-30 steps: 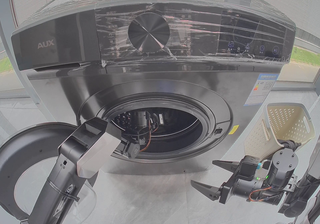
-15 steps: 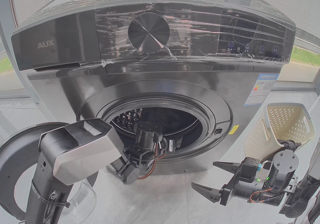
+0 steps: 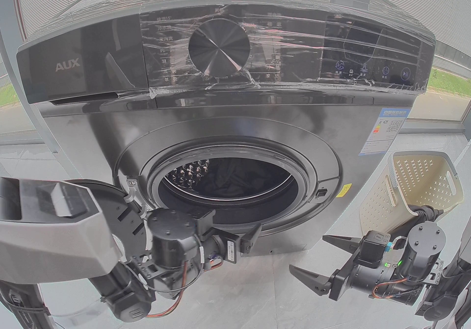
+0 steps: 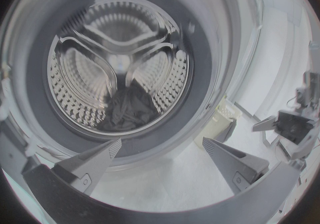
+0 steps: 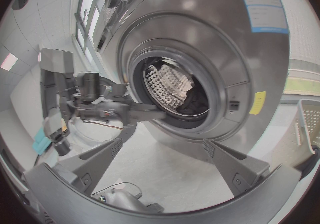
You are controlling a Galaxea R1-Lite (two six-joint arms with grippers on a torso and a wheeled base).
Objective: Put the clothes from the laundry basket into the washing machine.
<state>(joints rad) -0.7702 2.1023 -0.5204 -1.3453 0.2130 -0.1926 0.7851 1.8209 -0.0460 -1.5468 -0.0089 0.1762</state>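
The washing machine (image 3: 230, 114) stands with its round opening uncovered. A dark heap of clothes (image 3: 230, 177) lies low in the drum (image 4: 116, 64), and shows as dark clothes (image 4: 128, 109) in the left wrist view. My left gripper (image 3: 248, 241) hangs open and empty just outside the opening's lower rim; its fingers (image 4: 100, 158) spread wide toward the drum. My right gripper (image 3: 319, 261) is open and empty above the floor, right of the machine. The cream laundry basket (image 3: 424, 183) leans behind it; dark clothes are visible in it.
The machine's door (image 3: 110, 202) is swung open at the left, largely hidden behind my left arm. Grey floor (image 3: 274, 295) lies free in front of the machine. The basket (image 5: 310, 127) sits close to my right arm. Windows surround the machine.
My left arm has pulled out of the drum, up and back to the left, and its gripper now hangs empty outside the opening. The right arm has barely shifted.
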